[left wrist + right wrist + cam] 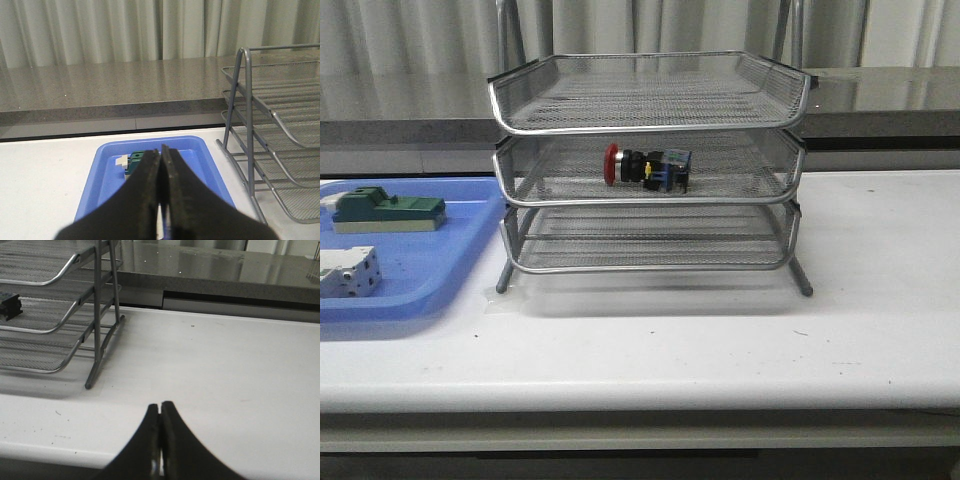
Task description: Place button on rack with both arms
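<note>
The button (647, 167), with its red cap to the left and black and blue body to the right, lies on its side in the middle tier of the silver wire rack (648, 120). A black end of it shows in the right wrist view (10, 305). No arm shows in the front view. My left gripper (160, 151) is shut and empty, above the blue tray (210, 165), with the rack (270, 130) beside it. My right gripper (160, 406) is shut and empty over the bare white table, apart from the rack (97, 325).
A flat blue tray (440, 270) at the left of the table holds a green block (388, 211) and a white block (348, 272). A grey counter ledge (880, 120) and curtains stand behind the table.
</note>
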You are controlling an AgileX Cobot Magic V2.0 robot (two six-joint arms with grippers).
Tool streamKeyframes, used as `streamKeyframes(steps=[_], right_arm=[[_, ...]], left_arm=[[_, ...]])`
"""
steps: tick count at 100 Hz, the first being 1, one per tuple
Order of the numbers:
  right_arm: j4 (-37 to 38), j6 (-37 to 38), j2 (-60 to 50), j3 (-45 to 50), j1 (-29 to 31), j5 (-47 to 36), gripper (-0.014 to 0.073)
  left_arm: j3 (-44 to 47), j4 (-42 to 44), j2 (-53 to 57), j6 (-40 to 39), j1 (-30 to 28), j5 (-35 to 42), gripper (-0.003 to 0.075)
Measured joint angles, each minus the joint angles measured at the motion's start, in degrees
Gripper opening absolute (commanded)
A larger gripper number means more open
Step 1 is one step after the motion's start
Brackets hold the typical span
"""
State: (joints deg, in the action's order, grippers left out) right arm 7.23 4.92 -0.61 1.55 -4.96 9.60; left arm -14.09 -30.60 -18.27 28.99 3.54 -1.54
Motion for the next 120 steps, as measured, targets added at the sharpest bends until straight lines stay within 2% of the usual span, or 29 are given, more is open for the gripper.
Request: streamKeyframes(steps=[120], right_arm=[[-0.1,0.0,0.0,0.0,0.5,-1.4,-0.0058]], left_arm=[[0.0,0.0,0.0,0.0,0.0,0.0,-0.0020]])
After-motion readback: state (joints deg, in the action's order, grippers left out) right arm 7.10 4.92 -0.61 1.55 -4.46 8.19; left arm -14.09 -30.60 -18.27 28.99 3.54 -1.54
